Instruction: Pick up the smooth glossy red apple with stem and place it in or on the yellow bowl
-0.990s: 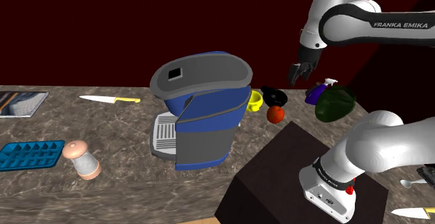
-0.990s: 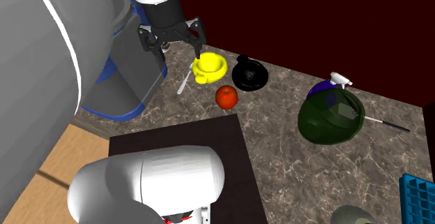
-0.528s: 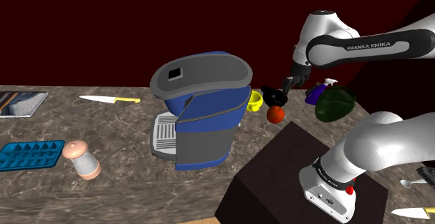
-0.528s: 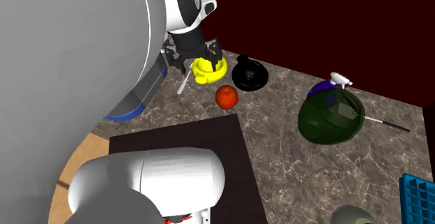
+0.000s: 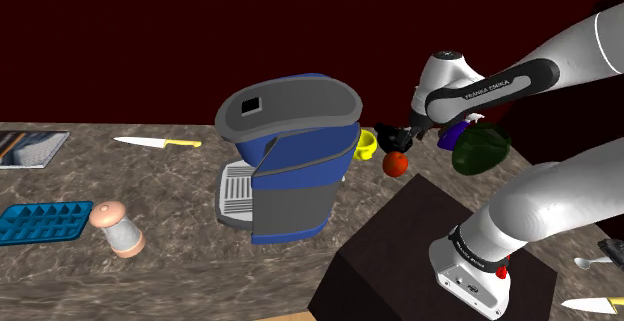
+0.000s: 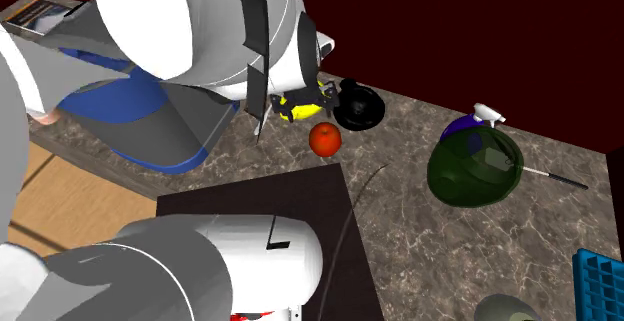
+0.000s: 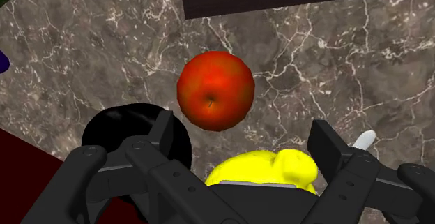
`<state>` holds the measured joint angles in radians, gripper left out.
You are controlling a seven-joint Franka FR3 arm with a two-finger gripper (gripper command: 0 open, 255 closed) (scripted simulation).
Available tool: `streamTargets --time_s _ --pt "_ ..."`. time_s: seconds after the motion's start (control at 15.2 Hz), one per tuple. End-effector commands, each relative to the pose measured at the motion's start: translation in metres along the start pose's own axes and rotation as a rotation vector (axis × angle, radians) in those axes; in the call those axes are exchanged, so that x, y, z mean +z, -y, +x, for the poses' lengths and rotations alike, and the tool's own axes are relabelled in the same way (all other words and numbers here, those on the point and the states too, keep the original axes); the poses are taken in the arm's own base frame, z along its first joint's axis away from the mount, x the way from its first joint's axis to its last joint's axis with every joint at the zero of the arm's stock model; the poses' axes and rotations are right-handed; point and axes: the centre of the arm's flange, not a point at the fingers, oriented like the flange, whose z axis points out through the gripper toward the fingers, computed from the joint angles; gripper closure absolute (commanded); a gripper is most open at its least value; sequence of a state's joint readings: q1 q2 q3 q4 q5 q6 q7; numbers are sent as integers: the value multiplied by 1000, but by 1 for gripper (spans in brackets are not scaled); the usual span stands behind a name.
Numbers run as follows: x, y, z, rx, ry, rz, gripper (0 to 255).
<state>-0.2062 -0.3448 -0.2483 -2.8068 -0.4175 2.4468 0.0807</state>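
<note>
My gripper (image 7: 242,133) hangs low over the marble counter (image 7: 362,55), its fingers spread apart and empty. The red apple (image 7: 215,90) sits on the counter just ahead of the fingertips, centred on the gap but not yet inside it. The yellow bowl (image 7: 268,168) lies under the hand, just beside the apple. A black pot (image 7: 115,128) crowds one finger; I judge it could snag my reach forward.

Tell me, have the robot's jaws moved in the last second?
Yes. In the shoulder view the jaws dropped leftward, from up and right of the red apple to just over it.
</note>
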Motion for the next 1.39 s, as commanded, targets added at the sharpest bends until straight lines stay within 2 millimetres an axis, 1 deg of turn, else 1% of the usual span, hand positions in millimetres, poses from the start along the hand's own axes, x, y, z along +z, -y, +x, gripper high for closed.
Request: streamTargets --time_s 0.0,0.2,0.66,0.73,1.25,1.32 --pt "22 -7 7 4 -16 -8 0" --pt "55 -18 16 12 -31 -20 0" --pt "92 -19 18 12 -31 -20 0" --pt "95 -19 18 12 -31 -20 0" --pt "95 -19 18 12 -31 -20 0" --pt "95 -19 18 12 -31 -20 255"
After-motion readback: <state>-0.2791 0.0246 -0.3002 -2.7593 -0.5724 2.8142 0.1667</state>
